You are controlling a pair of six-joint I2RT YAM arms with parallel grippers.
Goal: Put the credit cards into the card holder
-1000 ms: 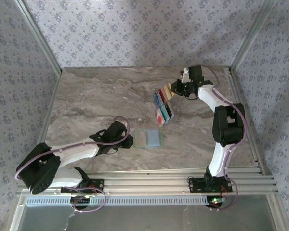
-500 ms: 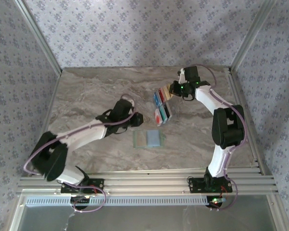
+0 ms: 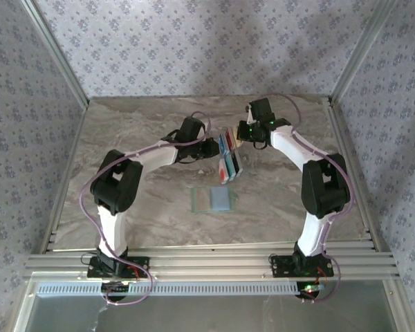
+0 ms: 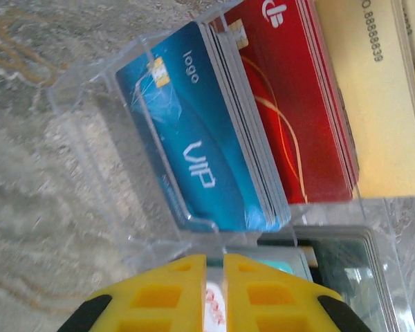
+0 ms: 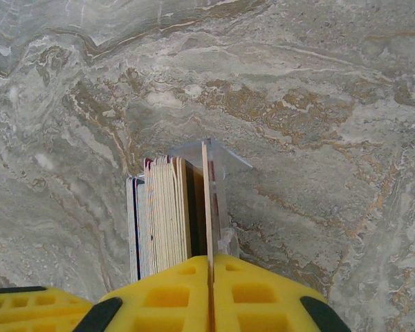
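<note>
- blue card [image 4: 194, 159], front of the left stack: "logo" and "VIP" in white.
- tan card [image 4: 373, 97], right stack: a number, partly cut off, mostly 8s.

Live from my side: surface [image 3: 131, 200] grey-beige marble pattern, brown veining, evenly lit. Walls [image 3: 187, 48] on three sides, pale lilac floral wallpaper. Aluminium posts [image 3: 57, 59] at back corners. Slotted aluminium rails [image 3: 207, 257] along near edge.

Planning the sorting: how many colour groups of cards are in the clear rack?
6 in the clear rack. One row: blue, red, tan. The other: white-with-red at the left claw, teal, black. Cards within each group may be hidden.
</note>
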